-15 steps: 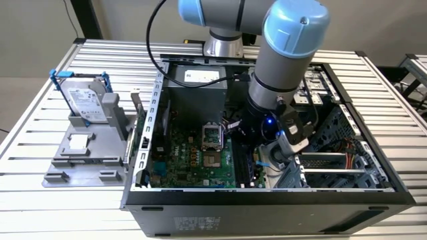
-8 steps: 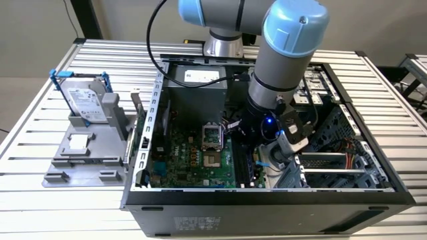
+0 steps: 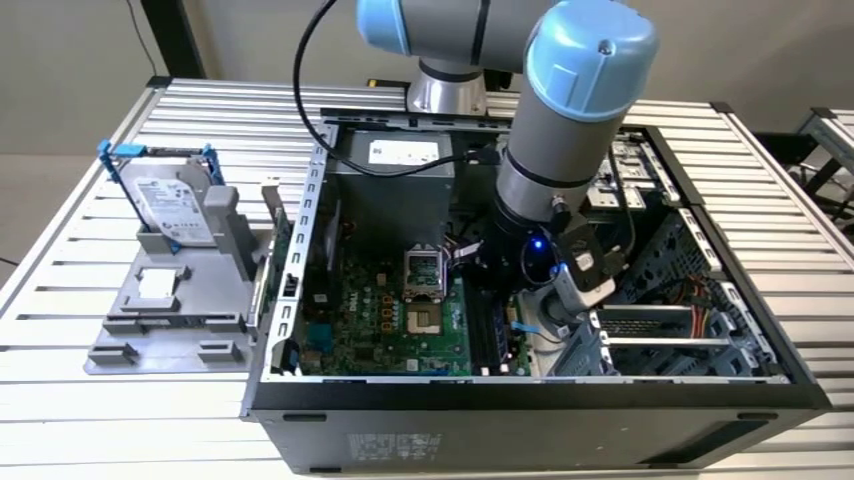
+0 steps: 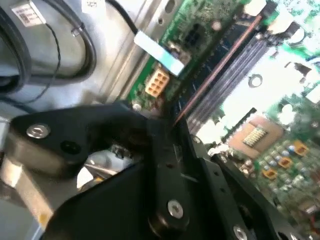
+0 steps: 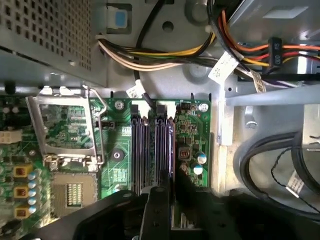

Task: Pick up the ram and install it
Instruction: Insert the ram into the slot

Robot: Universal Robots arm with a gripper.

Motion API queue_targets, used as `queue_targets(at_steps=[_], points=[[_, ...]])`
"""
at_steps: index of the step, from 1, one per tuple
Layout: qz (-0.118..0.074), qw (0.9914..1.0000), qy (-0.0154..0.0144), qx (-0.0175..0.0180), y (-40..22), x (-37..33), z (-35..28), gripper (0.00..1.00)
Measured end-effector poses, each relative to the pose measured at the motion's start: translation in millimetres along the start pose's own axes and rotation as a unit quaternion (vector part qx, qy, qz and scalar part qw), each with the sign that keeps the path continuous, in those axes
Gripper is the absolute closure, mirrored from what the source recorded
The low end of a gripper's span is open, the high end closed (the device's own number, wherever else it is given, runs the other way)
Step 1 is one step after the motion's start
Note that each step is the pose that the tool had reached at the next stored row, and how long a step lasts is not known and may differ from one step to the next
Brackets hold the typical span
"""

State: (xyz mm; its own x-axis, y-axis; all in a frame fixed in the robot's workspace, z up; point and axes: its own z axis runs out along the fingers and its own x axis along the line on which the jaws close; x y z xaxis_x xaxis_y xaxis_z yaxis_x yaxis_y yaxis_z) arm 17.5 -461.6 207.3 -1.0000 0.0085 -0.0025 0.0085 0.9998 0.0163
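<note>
**Item: the ram** (image 4: 220, 65). Thin board seen edge-on in both wrist views (image 5: 172, 150). It lies along the memory slots (image 5: 145, 150), between the processor socket and the motherboard (image 3: 387, 330) edge. Whether it is seated or just above a slot cannot be told.

**Gripper** (image 4: 172, 125). The fingers are opening at one end of the ram, one to each flat face (image 5: 172, 187).

**Handling note (judgement).** Keep the stick parallel to its slot and upright. Line up the ends with the slot latches, then press straight down. A tilt would likely jam one end.

**Container: computer case** (image 3: 287, 300), lying open on the table (image 3: 134, 430).
- Contents: motherboard, power supply (image 3: 400, 160) at the far end, and the cable bundle (image 5: 165, 55) beyond the slots.
- The arm (image 3: 561, 130) reaches into it.

**Container: grey fixture** (image 3: 174, 320), near the table edge at the exterior view's left.
- Contents: a hard drive (image 3: 174, 205) with blue rails, standing tilted.
</note>
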Motion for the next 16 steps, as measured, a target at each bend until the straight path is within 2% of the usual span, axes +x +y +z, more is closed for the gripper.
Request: queue_targets(at_steps=[8,9,12,13,16], points=[[0.000,1.00000,0.0001,0.0002,1.0,-0.1,-36.0,0.00],[0.000,1.00000,0.0000,0.0000,1.0,-0.2,-38.4,0.00],[0.000,1.00000,0.0000,0.0000,1.1,-0.2,-38.4,0.00],[0.000,1.00000,0.0000,0.0001,1.0,-0.2,-38.5,1.00],[0.000,1.00000,0.0000,0.0002,1.0,-0.2,-38.6,1.00]])
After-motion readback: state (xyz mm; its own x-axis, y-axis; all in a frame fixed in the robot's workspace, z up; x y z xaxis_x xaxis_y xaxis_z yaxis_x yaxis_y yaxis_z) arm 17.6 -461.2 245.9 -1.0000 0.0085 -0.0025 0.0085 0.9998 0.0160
